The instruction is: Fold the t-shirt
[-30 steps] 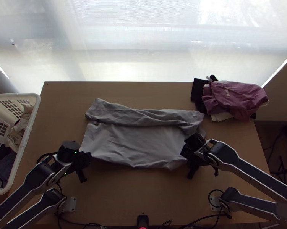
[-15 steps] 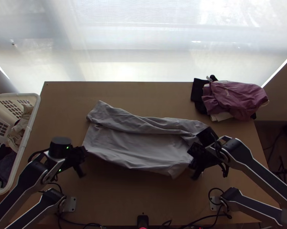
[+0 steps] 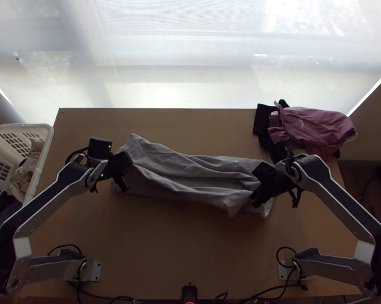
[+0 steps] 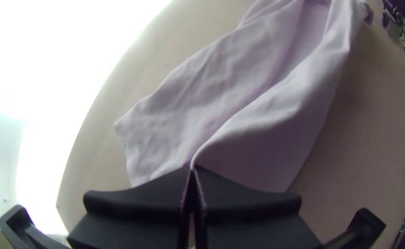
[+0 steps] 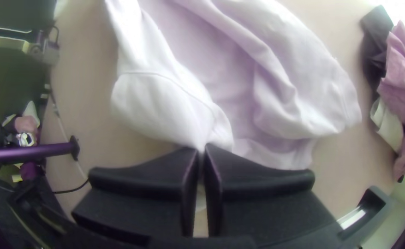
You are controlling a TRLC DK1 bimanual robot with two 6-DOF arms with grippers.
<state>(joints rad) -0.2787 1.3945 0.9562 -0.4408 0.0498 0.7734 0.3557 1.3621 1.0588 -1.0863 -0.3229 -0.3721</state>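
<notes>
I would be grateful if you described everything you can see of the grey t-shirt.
The t-shirt is light grey and plain, its fabric apparently thin and soft. It lies crosswise on the table as a long, wrinkled, partly folded strip, with folds running along its length. The left end effector pinches it near its left end; the right end effector pinches it near its right end, close to a curved seam. Between them runs a loose flap.

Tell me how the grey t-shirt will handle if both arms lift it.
The t-shirt will likely be floppy, as it lies in soft, loose creases. It would probably sag between the left gripper and right gripper, each pinching cloth. It looks thin, so probably light.
</notes>
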